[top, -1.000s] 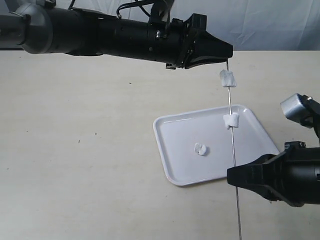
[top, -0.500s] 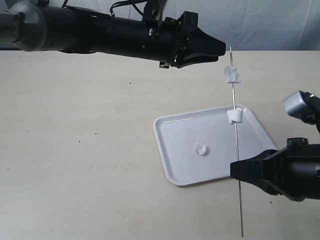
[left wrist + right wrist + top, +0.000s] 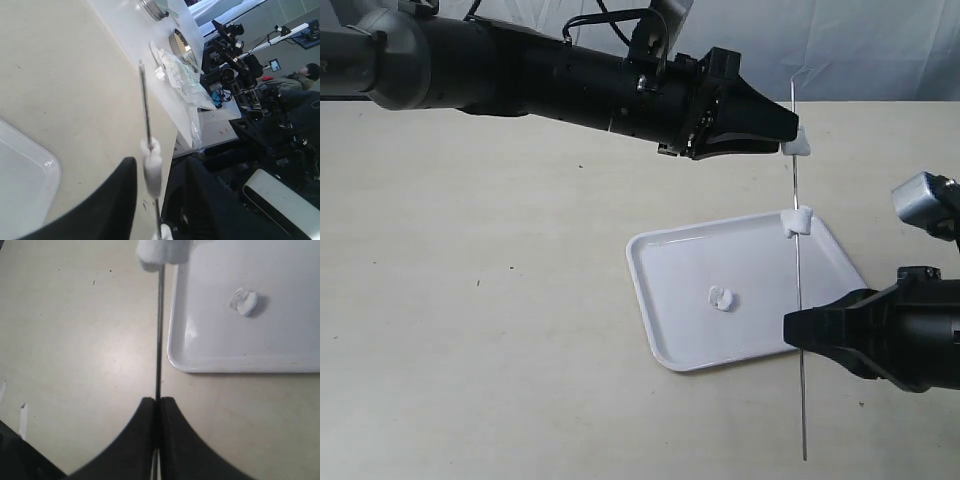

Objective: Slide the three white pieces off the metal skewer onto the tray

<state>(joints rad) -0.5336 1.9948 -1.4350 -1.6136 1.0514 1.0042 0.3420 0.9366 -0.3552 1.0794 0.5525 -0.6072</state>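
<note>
The right gripper [image 3: 158, 401] has its jaws pinched tight on the metal skewer [image 3: 799, 270], which stands nearly upright over the right edge of the tray [image 3: 680, 265]. The left gripper [image 3: 788, 128] comes in from the far left, its jaws parted on either side of the top white piece [image 3: 152, 165] near the rod's upper tip. A second white piece [image 3: 797, 221] sits lower on the rod, above the tray's far right corner. The third white piece [image 3: 722, 297] lies loose mid-tray. The tabletop [image 3: 500, 330] stretches wide to the left.
</note>
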